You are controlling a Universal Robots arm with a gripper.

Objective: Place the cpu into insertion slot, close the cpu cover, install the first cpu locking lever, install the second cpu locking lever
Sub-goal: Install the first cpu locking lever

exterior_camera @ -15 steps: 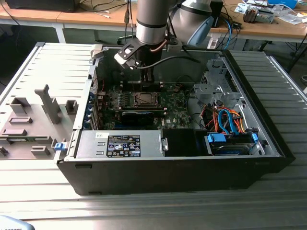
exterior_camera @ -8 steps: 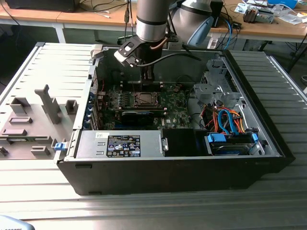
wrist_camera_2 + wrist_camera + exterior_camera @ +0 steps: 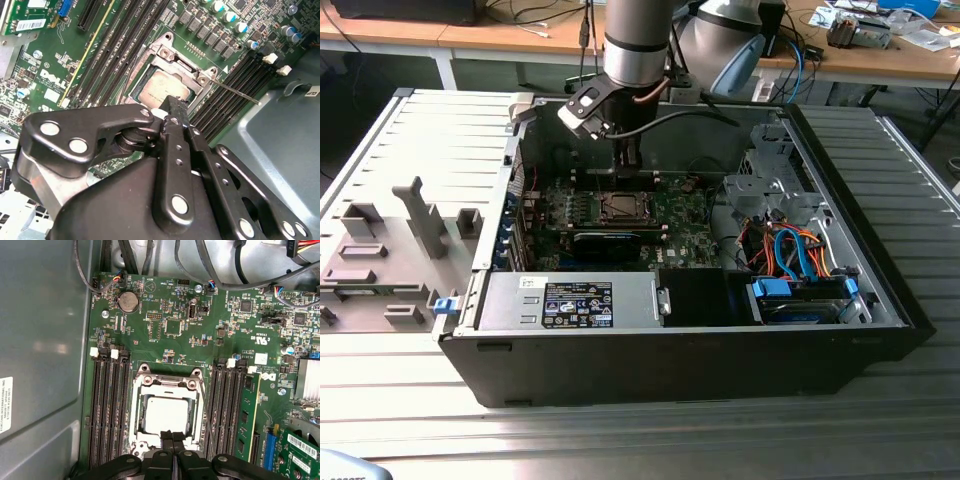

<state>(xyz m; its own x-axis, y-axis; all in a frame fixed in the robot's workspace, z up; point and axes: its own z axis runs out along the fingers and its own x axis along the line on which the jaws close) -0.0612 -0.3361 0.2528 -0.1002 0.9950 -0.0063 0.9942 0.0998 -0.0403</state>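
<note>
The cpu (image 3: 167, 414) lies flat in the insertion slot (image 3: 137, 412), its silvery top showing through the window of the cpu cover (image 3: 167, 381), which lies down over it. In the second wrist view the cpu (image 3: 161, 89) sits framed by the cover (image 3: 167, 50), and a thin metal locking lever (image 3: 235, 92) sticks out from the socket's corner across the memory slots. My gripper (image 3: 172, 436) hangs shut right at the socket's edge, fingertips together with nothing seen between them, and also appears as the gripper (image 3: 174, 103) and the gripper (image 3: 628, 162) above the slot (image 3: 618, 207).
Black memory slots (image 3: 107, 405) flank the socket on both sides. A black graphics card (image 3: 605, 240), the power supply (image 3: 570, 300) and a drive cage with orange and blue cables (image 3: 800, 262) fill the open case. A grey board with grey holders lies on the exterior view's left.
</note>
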